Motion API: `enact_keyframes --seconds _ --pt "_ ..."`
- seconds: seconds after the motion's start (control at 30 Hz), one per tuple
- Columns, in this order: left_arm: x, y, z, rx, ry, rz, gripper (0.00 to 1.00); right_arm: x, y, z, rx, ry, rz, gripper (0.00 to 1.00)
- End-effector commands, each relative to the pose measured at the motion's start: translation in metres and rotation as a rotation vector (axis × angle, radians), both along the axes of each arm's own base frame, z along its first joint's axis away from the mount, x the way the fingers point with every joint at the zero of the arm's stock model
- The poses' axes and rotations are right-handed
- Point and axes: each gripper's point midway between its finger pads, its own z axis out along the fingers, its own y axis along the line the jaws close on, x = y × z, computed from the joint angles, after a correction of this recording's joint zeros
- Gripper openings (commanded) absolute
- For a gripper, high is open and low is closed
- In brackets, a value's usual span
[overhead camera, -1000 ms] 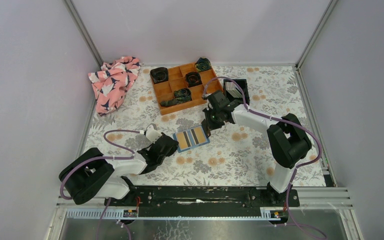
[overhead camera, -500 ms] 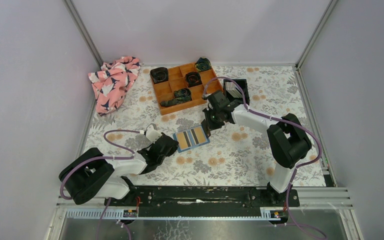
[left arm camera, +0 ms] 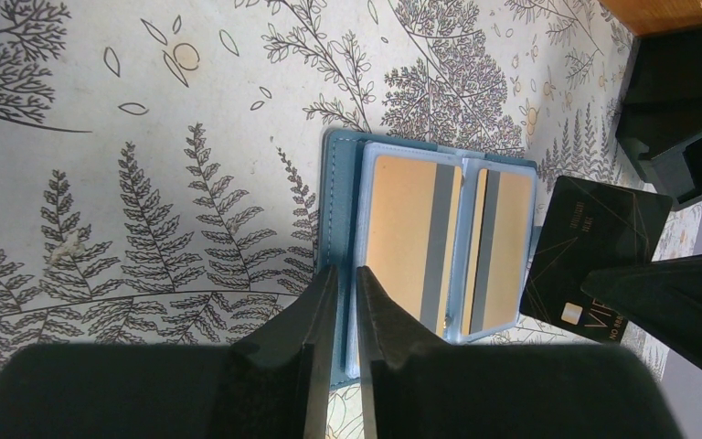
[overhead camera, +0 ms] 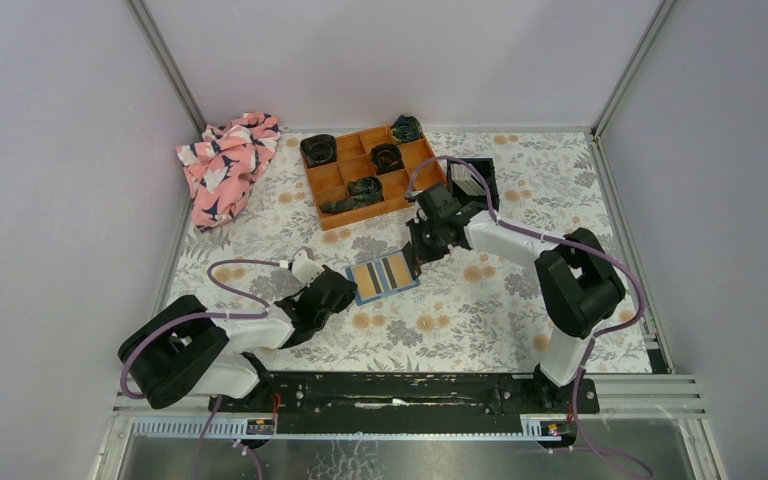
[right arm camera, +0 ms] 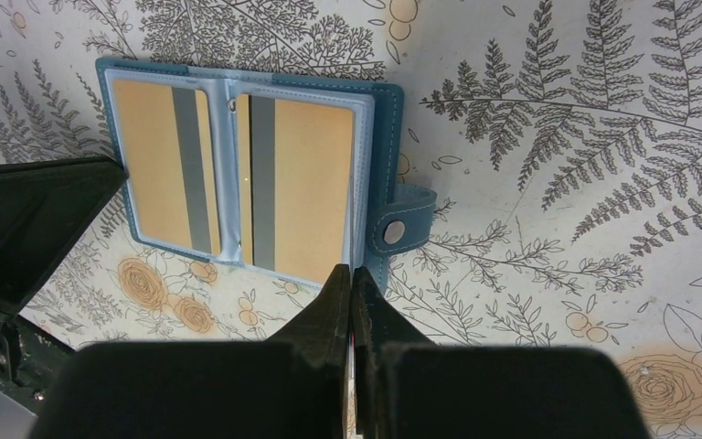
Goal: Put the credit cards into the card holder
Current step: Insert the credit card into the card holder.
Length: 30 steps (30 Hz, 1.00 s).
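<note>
Seen from above, one open card holder [overhead camera: 382, 276] lies mid-frame on the worktop [overhead camera: 460, 310]; left wrist view: left end effector [left arm camera: 345, 311] pinches its blue edge, two tan cards [left arm camera: 411, 233] inside, one black card [left arm camera: 590, 242] at right; right wrist view: right end effector [right arm camera: 351, 283], bottom middle, squeezes that card edge-on.

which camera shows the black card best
Left wrist: the black card shows face-on, its print visible, pinched by the right end effector. Right wrist shows at most its thin edge in the grip; in the top view it cannot be made out.
</note>
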Motion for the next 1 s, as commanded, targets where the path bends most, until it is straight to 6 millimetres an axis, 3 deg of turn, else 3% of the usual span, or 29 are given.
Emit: enact_keyframes --seconds 0.0,0.43,0.97 --pt "0.003 -0.002 0.002 -0.024 -0.013 0.005 0.19 0.004 0.007 0.025 0.076 -0.039 -0.003 0.0" --pt "0.002 -0.002 0.002 -0.03 -0.01 0.001 0.19 0.002 -0.001 0.012 0.113 -0.005 -0.041 0.0" --pt "0.001 -0.002 0.001 -0.031 -0.008 0.003 0.18 0.007 -0.01 0.014 0.106 -0.011 -0.051 0.0"
